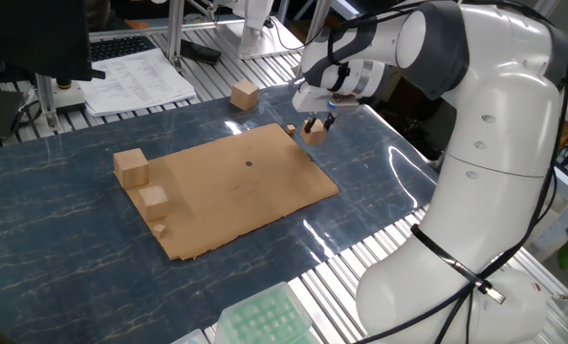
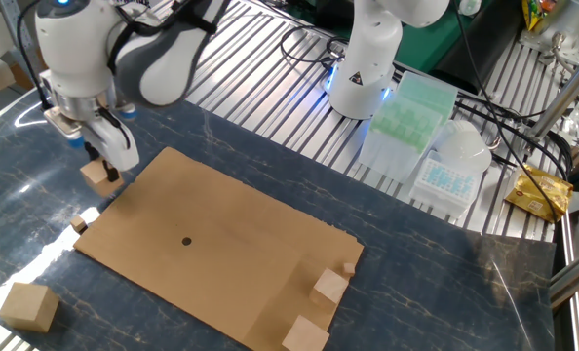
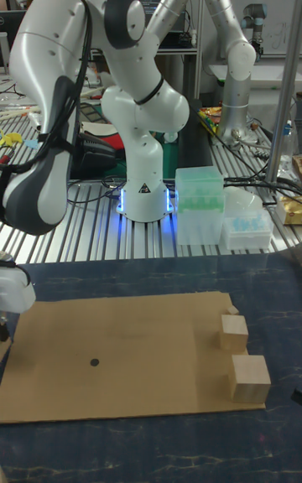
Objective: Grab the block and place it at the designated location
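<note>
Your tool (image 1: 316, 125) is clamped on the block (image 1: 316, 133), held just above the worktop (image 1: 64, 191) beside the cardboard's (image 1: 236, 191) far corner. You're in the carry step. Next, bring the block over the sheet to the dot (image 1: 249, 161), lower it squarely onto it, then release.
</note>
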`<state>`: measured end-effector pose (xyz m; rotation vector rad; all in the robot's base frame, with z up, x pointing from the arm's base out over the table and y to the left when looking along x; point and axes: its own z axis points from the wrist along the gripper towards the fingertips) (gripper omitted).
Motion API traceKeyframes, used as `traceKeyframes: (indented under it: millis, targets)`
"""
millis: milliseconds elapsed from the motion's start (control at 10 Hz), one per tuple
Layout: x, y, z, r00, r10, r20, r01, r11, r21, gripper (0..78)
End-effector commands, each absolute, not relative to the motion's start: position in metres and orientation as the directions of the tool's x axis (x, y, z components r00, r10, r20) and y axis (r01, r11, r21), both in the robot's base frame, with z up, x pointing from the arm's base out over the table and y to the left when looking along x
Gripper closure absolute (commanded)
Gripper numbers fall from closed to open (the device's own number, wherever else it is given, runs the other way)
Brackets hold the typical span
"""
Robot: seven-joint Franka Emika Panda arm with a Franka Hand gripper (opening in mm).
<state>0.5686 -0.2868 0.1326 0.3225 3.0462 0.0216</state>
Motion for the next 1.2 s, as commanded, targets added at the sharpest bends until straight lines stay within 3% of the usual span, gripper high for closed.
traceKeyframes:
  millis: [100,1200]
  targets:
    - [0.568,-0.256,0.144,-0.954,0.293,-0.068,0.292,0.956,0.026,76.2]
    - [0.547,-0.171,0.164,-0.879,0.476,-0.028,0.475,0.879,0.032,76.2]
